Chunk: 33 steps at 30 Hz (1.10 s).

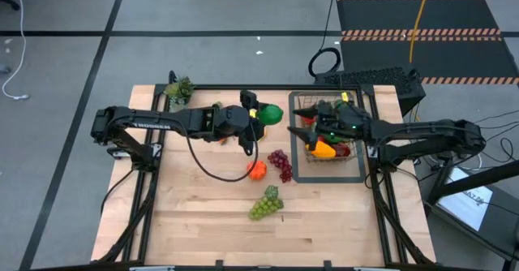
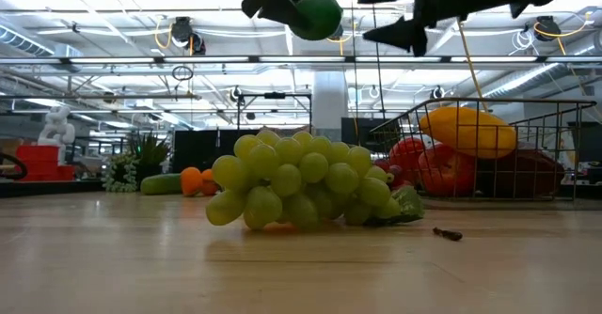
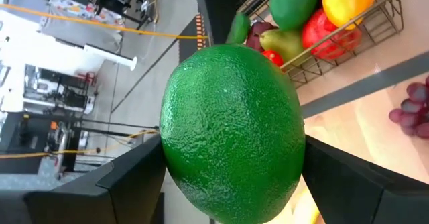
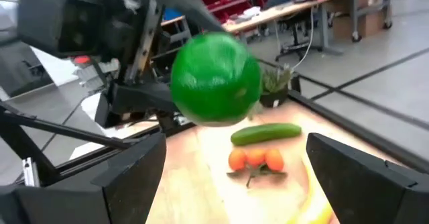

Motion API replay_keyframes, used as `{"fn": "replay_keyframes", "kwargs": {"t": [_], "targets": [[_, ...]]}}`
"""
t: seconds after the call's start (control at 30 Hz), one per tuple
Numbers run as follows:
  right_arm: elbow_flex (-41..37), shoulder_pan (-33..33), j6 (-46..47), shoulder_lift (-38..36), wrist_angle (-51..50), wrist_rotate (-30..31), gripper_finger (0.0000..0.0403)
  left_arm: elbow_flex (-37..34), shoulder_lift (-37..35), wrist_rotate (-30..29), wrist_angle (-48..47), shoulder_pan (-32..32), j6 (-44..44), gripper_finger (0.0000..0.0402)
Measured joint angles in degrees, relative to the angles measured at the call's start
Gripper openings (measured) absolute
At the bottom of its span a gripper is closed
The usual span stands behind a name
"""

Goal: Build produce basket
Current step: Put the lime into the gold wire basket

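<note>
A green lime [image 3: 231, 133] hangs above the table, with my left gripper [image 1: 258, 113] shut on it. It is just left of the wire basket [image 1: 354, 159], which stands on the wood inside a grey outline. The basket holds a yellow-orange mango [image 2: 467, 131], red apples [image 2: 442, 168] and other produce. My right gripper [image 4: 234, 143] is over the basket's left end. It stands open with nothing between its fingers and points toward the lime [image 4: 216, 80]. Green grapes [image 1: 266, 204], purple grapes [image 1: 280, 164] and an orange fruit [image 1: 257, 169] lie on the wood. My left gripper pinches the lime between its two fingers [image 3: 127, 184], one on each of two opposite sides of the lime [image 3: 175, 150]. The fingers reach in from the table's left, slanting a little downward. The lime is lifted well clear of the table.
A cucumber [image 4: 266, 133], a small bunch of oranges [image 4: 255, 159] and a banana end [image 4: 315, 210] lie at the table's far left part. A potted plant [image 1: 180, 88] stands at the far left corner. A large black box stands behind the basket.
</note>
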Motion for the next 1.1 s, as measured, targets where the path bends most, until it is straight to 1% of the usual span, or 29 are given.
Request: {"fn": "replay_keyframes", "kwargs": {"t": [0.2,0.3,0.4,0.47,0.6,0.73,0.83,0.93,1.1], "targets": [[-0.02,0.00,2.38,5.86,7.17,-3.04,0.0357,0.00,0.00,0.40,-0.03,0.00,2.23,0.0321],[-0.02,-0.26,3.04,7.53,10.19,-3.09,0.0357,0.00,0.01,1.91,-0.02,0.00,2.39,0.0321],[-0.02,-0.75,3.94,9.23,13.28,-4.84,0.0357,0.00,-0.01,3.61,-0.02,0.00,2.15,0.0321],[-0.02,-1.10,4.88,10.34,15.39,-6.10,0.0357,0.00,0.01,4.10,-0.04,0.00,1.96,0.0321],[-0.02,-1.46,5.19,12.50,19.00,-6.21,0.0357,0.00,0.01,4.26,-0.02,-0.13,1.65,0.0321],[-0.02,-2.19,5.18,14.11,22.65,-8.98,0.0357,0.00,0.01,5.39,0.07,-0.52,1.12,0.0321],[-0.02,-2.28,5.80,14.95,24.71,-9.56,0.0356,0.00,0.10,6.36,0.48,-0.79,1.08,0.0321],[-0.02,-2.77,6.17,15.01,24.94,-11.27,0.0347,0.00,0.82,6.39,0.96,-0.90,1.15,0.0321],[-0.08,-3.42,6.24,14.86,23.98,-12.19,0.0317,0.00,2.20,5.83,1.70,-0.89,1.59,0.0321]]}}
